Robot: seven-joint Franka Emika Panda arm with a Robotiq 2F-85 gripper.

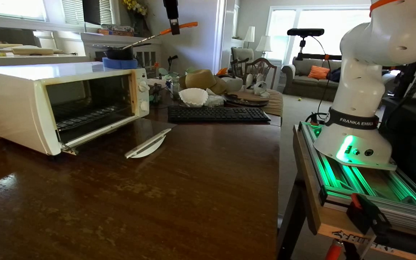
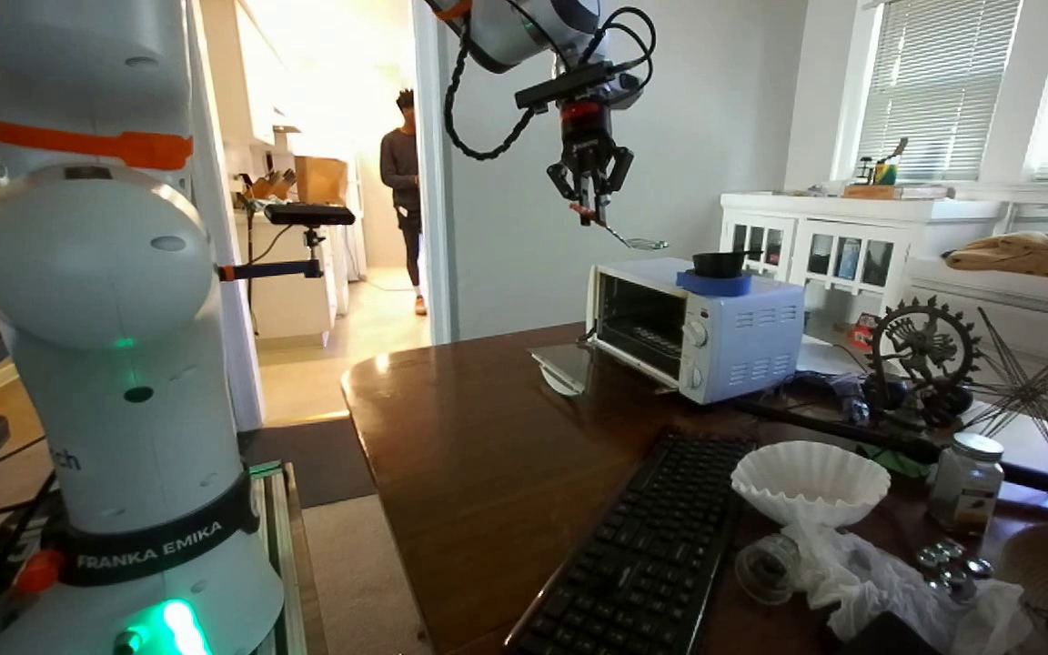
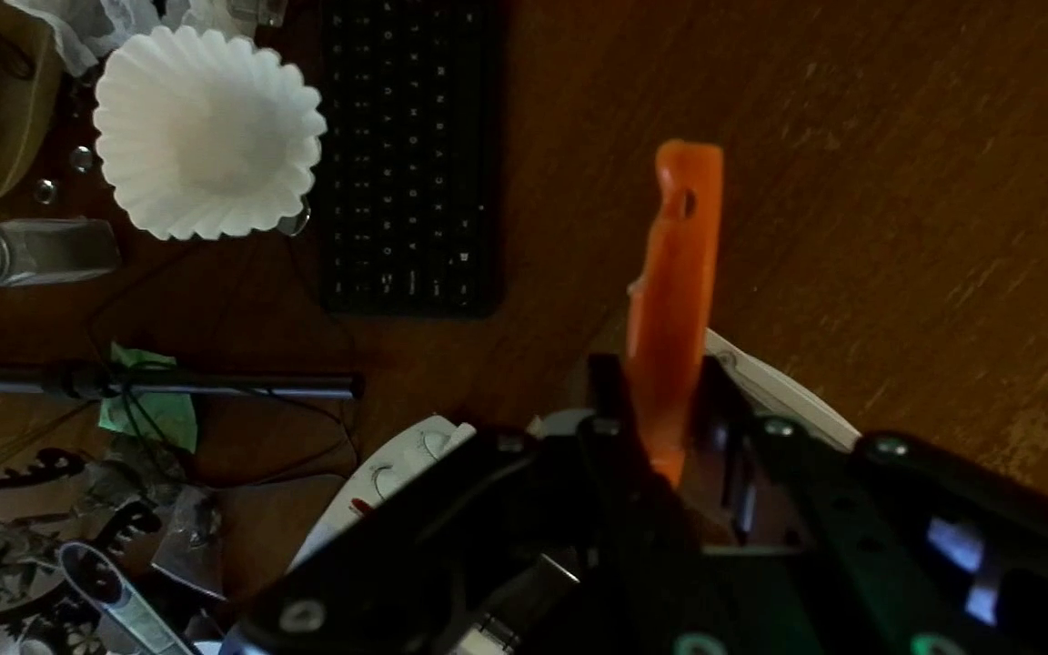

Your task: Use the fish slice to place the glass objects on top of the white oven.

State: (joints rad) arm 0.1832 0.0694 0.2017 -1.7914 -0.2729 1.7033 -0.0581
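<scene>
Claw (image 2: 588,215) observed clamped on the orange-handled fish slice (image 3: 675,300), which is held aloft near the white oven (image 2: 754,344). A black pan (image 2: 718,266) rests on a blue support (image 1: 120,63) atop the oven.

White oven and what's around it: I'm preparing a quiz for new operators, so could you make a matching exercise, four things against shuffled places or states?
Things
1. Fish slice
2. White oven
3. Small black pan
4. Keyboard

Places or states
A. Front door open
B. Lying flat on the brown table
C. Gripped by the orange handle in the end effector
D. Resting on a blue base

Pairs: 1-C, 2-A, 3-D, 4-B
</scene>
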